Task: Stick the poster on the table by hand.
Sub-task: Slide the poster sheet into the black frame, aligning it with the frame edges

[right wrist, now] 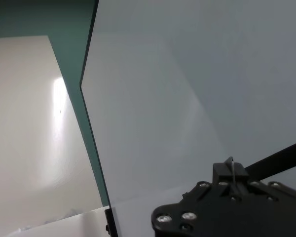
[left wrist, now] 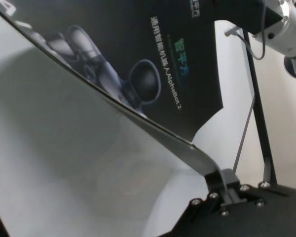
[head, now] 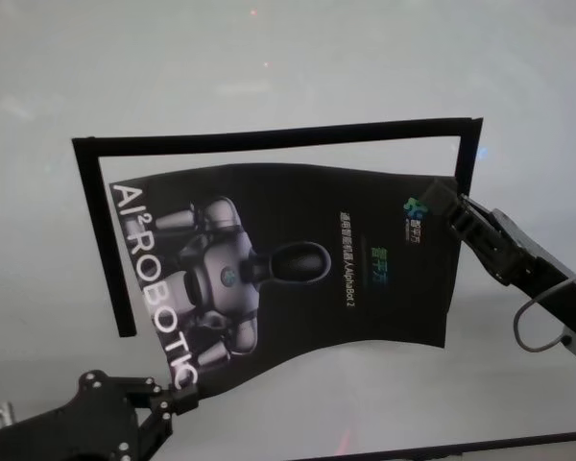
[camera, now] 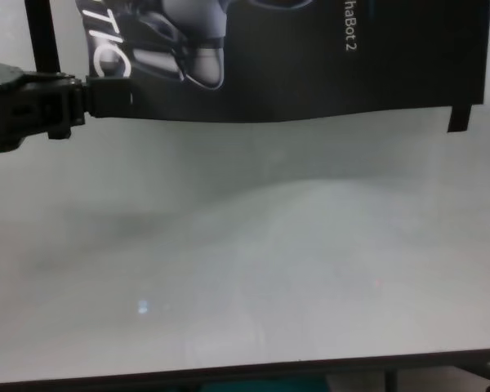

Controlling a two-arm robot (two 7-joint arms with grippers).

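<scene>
The poster (head: 298, 259), black and glossy with a grey robot figure and white letters, hangs curved above the table (head: 269, 58), stretched between both grippers. My left gripper (head: 178, 396) is shut on its near left corner, beside the white letters; this grip also shows in the left wrist view (left wrist: 226, 185) and the chest view (camera: 106, 94). My right gripper (head: 440, 204) is shut on the far right corner. In the right wrist view only a thin sheet edge shows in that gripper (right wrist: 230, 170). The poster's near edge sags in a wave (camera: 310, 57).
Narrow black tape strips lie on the table as a partial frame: one along the far side (head: 278, 137), one down the left (head: 104, 240), one down the right (head: 468, 154). The table's dark front edge (camera: 245, 376) runs near me.
</scene>
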